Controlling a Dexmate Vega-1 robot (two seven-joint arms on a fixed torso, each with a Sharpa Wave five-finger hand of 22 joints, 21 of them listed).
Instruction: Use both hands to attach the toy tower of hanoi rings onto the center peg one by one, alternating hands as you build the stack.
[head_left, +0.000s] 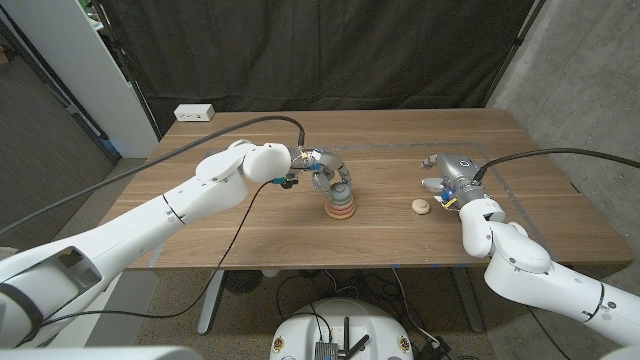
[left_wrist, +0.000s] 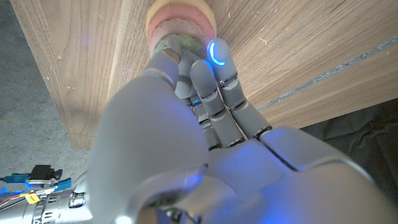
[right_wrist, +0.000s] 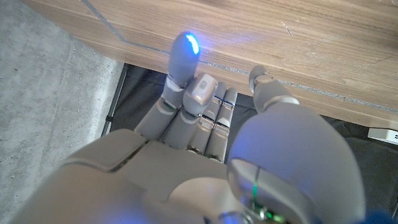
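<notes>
The ring stack (head_left: 340, 207) stands on the center peg at mid-table, with pink and orange rings showing. My left hand (head_left: 328, 174) reaches down onto its top. In the left wrist view its fingertips (left_wrist: 211, 53) pinch a small greenish ring (left_wrist: 177, 41) right against the pink ring (left_wrist: 181, 18) of the stack. A small beige ring (head_left: 420, 207) lies on the table to the right of the stack. My right hand (head_left: 446, 178) hovers just behind and to the right of that ring, holding nothing, its fingers (right_wrist: 183, 53) loosely apart.
A white power strip (head_left: 194, 113) lies at the table's far left corner. Cables run from both arms over the tabletop (head_left: 400, 245). The table's right edge (right_wrist: 186, 59) is near my right hand.
</notes>
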